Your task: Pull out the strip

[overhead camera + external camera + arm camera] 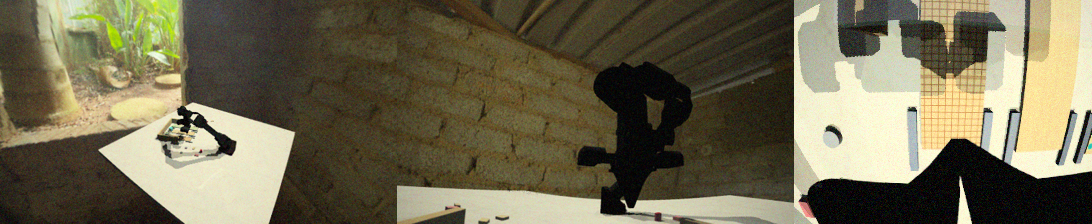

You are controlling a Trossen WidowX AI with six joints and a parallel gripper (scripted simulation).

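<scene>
With its fingers pressed together on nothing, the gripper (959, 163) hangs just over the near end of a checked tan strip (952, 63); the labelled cube cannot be made out; the tray (165, 128) sits under the arm.
</scene>
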